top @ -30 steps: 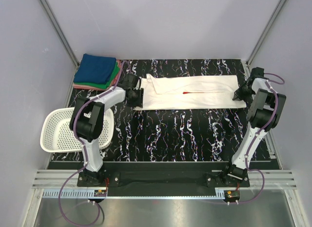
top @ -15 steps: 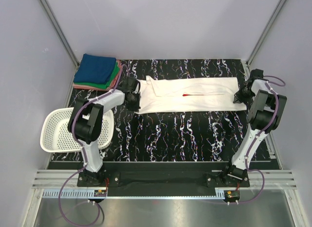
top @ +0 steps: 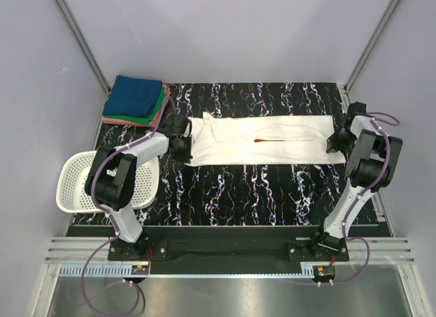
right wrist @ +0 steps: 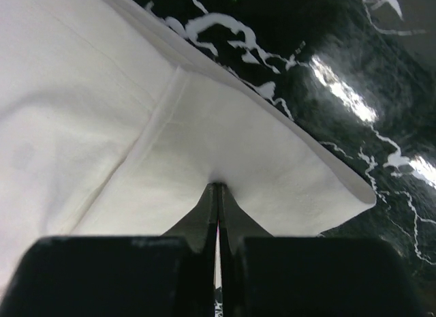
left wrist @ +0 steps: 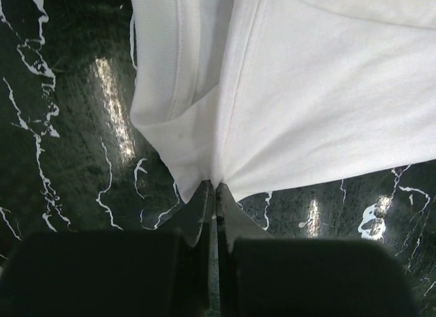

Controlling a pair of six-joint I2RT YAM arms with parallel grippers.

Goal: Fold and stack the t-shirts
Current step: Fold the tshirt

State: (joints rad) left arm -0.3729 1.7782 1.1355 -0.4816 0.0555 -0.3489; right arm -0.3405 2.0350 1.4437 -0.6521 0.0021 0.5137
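A white t-shirt (top: pixel 266 140) lies folded into a long strip across the far half of the black marbled table (top: pixel 259 187), a thin red sliver of its print showing in the fold. My left gripper (top: pixel 185 144) is shut on the strip's left end; the left wrist view shows its jaws pinching the white cloth (left wrist: pixel 272 92) at the edge. My right gripper (top: pixel 334 138) is shut on the right end, its jaws closed on the white cloth (right wrist: pixel 170 133). A stack of folded t-shirts (top: pixel 137 99), blue on top with green and pink below, sits at the far left corner.
A white mesh basket (top: pixel 87 183) stands at the table's left edge beside the left arm. Grey walls close in on three sides. The arm bases sit at the near edge.
The left gripper has closed on the shirt's left end. The strip has shifted a little toward the near side and now lies straighter between the two grippers.
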